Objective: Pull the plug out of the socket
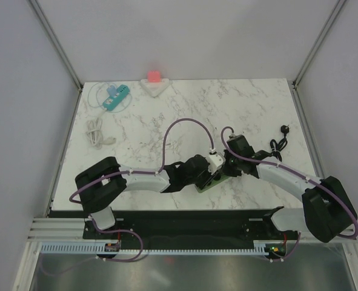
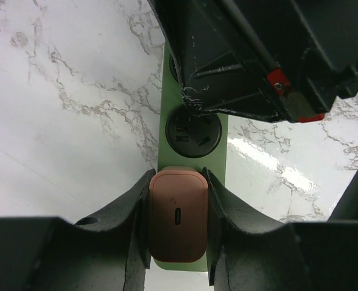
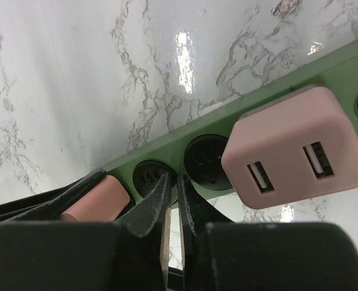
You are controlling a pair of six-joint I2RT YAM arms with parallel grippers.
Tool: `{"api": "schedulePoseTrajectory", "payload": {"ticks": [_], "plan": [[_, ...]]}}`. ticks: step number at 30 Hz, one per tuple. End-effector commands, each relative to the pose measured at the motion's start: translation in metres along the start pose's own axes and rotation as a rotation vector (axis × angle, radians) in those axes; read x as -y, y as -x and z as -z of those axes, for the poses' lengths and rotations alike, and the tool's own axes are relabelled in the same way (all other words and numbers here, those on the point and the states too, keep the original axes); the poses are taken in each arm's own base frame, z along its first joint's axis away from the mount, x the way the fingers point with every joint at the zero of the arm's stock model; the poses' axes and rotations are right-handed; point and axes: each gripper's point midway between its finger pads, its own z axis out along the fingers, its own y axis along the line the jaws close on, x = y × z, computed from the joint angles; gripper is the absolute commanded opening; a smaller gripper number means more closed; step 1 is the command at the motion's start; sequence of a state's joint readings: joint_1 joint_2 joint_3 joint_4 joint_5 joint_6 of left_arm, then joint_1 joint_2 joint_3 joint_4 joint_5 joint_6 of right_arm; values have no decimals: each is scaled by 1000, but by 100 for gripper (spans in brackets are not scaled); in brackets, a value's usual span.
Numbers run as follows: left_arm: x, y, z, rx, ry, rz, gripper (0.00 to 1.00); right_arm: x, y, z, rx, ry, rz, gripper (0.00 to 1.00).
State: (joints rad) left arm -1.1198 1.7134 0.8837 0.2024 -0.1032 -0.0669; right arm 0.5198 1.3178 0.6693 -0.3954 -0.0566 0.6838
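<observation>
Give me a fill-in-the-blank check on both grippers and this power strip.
1. The left gripper is shut on a ___ plug.
2. That plug sits in a ___ power strip.
3. On the right gripper, the jaws are ___.
4. The other adapter shows ___ USB ports.
Missing: pink; green; shut; two.

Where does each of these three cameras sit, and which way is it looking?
Top external: fixed above and behind the arms, looking down on the marble table; both whole arms show, meeting over the green power strip.
Left wrist: on the left arm, looking down past the left gripper, shut on the pink plug.
Right wrist: on the right arm, looking along the right gripper, shut, at the strip and a pink USB adapter.
Shared: both wrist views show the strip and the gripped plug.
</observation>
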Motion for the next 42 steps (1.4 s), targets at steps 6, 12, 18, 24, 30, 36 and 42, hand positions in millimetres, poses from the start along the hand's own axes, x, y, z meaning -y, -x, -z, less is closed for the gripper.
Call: {"api": "schedulePoseTrajectory", "payload": {"ticks": [6, 12, 18, 24, 30, 36, 42], "plan": [[12, 122, 38, 222, -170, 186, 2, 48, -53, -20, -149, -171, 23, 15], [0, 108, 36, 211, -40, 105, 2, 48, -53, -21, -152, -173, 21, 15], [-26, 82, 46, 162, 93, 45, 2, 46, -51, -20, -147, -169, 21, 16], [-64, 62, 75, 168, 122, 281, 2, 45, -49, -20, -137, -162, 20, 17], [-165, 46, 97, 223, 264, 715, 2, 38, -43, -17, -112, -134, 25, 18], [-226, 44, 82, 281, 233, 941, 2, 29, -36, -12, -84, -98, 32, 19], [-282, 23, 77, 299, 287, 1066, 4, 25, -36, -4, -63, -60, 23, 20]]}}
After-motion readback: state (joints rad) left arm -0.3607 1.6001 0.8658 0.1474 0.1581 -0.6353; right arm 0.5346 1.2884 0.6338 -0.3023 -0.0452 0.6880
